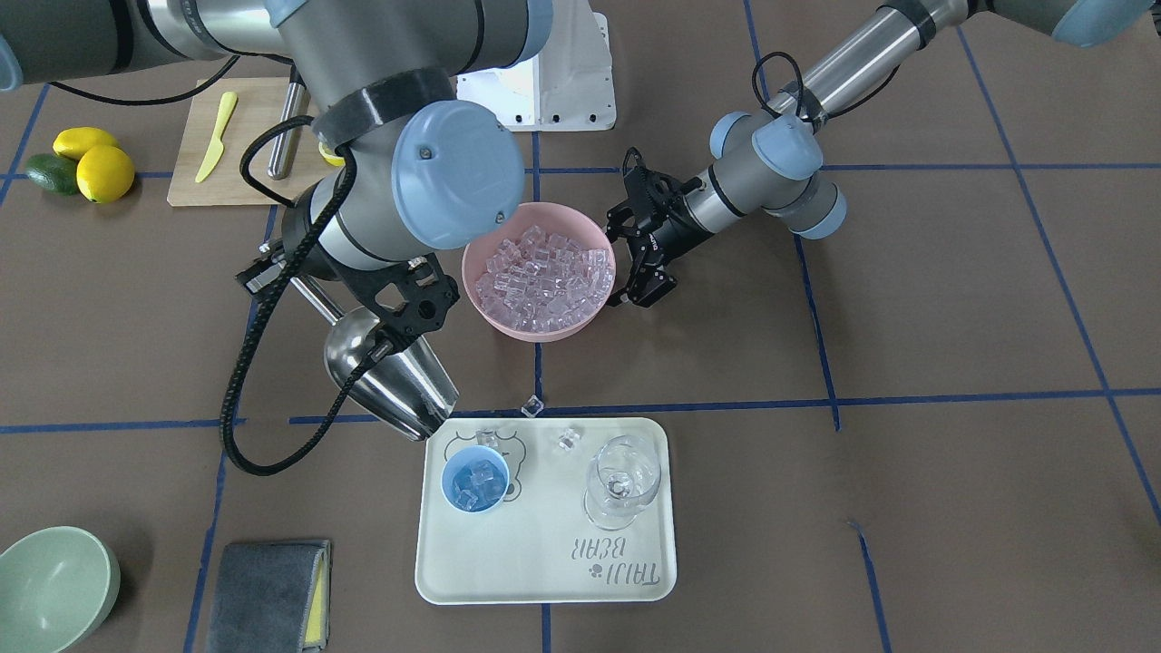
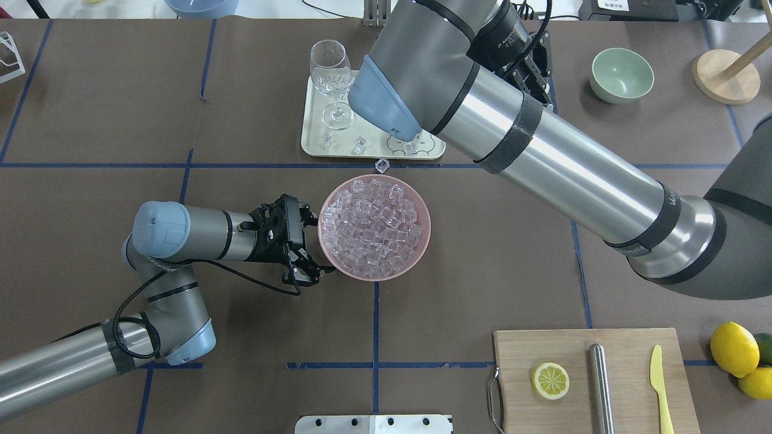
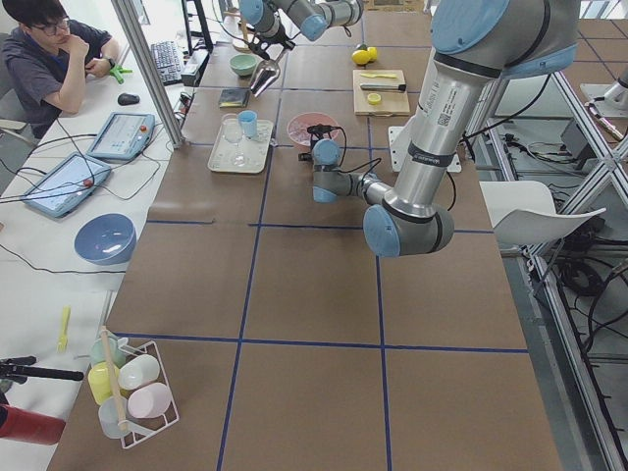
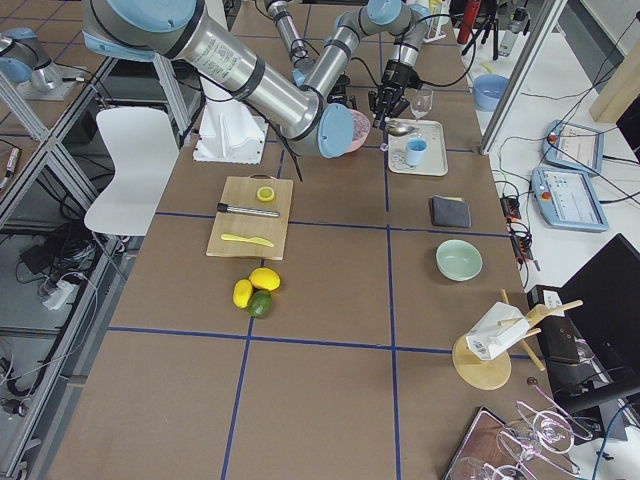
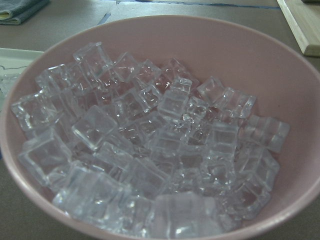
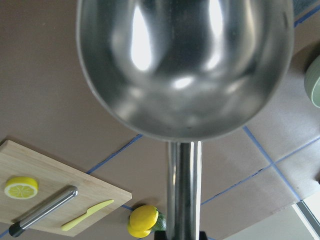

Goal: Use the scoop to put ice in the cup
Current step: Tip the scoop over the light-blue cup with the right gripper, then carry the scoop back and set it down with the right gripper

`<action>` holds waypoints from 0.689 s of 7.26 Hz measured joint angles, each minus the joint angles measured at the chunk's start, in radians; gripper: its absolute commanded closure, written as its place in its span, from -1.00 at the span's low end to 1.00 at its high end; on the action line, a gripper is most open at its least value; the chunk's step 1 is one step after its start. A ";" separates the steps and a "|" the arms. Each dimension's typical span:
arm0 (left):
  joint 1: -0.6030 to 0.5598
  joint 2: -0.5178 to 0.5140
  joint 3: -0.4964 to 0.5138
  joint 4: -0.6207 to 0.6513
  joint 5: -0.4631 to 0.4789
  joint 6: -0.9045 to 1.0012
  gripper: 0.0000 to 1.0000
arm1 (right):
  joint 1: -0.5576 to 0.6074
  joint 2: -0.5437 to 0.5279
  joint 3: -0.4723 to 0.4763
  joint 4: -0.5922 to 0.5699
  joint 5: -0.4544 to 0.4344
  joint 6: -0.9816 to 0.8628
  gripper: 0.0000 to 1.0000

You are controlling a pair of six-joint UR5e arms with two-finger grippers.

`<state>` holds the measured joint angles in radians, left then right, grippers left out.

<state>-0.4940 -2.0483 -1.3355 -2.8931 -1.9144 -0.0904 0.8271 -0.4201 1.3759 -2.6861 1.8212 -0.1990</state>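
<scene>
**Pour low and slow**

The right pincer [image 1: 261, 268] pinches the scoop [image 1: 392, 381] near the far end of its handle, so the steel bowl hangs ahead of and below the fingers, mouth tilted down. That mouth is over the tray [image 1: 535, 535] corner nearest the pincer, just short of the cup [image 1: 446, 485], which stands on the tray a little farther out. The cup holds several pieces of ice [image 1: 476, 485]; whether the scoop has any inside cannot be told.

The pour looks done. To do it well another time, carry the mouth until it is right above the cup's opening, bring it down close, then tilt by small degrees so cubes slide out one or two at a time. The ice is slick and hard and will bounce off a rim; loose cubes [image 1: 568, 439] on the tray, and one on the bench [image 1: 907, 317] just off its edge, suggest how easily it strays. The cup is small and looks light, so the steel lip should not touch it.

The left pincer [image 1: 624, 265] is spread, its fingers just beside the wall of the pink bowl [image 1: 540, 334] heaped with ice; whether they touch it cannot be told.
</scene>
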 measured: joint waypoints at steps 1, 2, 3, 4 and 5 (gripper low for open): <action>0.000 0.000 0.000 0.000 0.000 0.000 -1.00 | 0.014 -0.001 0.012 0.001 0.042 0.033 1.00; 0.000 0.000 0.000 0.000 0.000 0.000 -1.00 | 0.022 -0.004 0.032 0.001 0.082 0.089 1.00; 0.000 0.001 -0.001 0.000 0.000 0.000 -1.00 | 0.027 -0.011 0.061 0.001 0.120 0.143 1.00; 0.000 0.001 -0.001 0.000 0.000 0.000 -1.00 | 0.033 -0.040 0.122 0.003 0.156 0.214 1.00; 0.000 0.002 0.000 0.000 0.000 0.000 -1.00 | 0.036 -0.115 0.234 0.032 0.193 0.318 1.00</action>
<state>-0.4940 -2.0466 -1.3358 -2.8931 -1.9144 -0.0905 0.8629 -0.5349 1.6095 -2.6544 2.0137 0.1192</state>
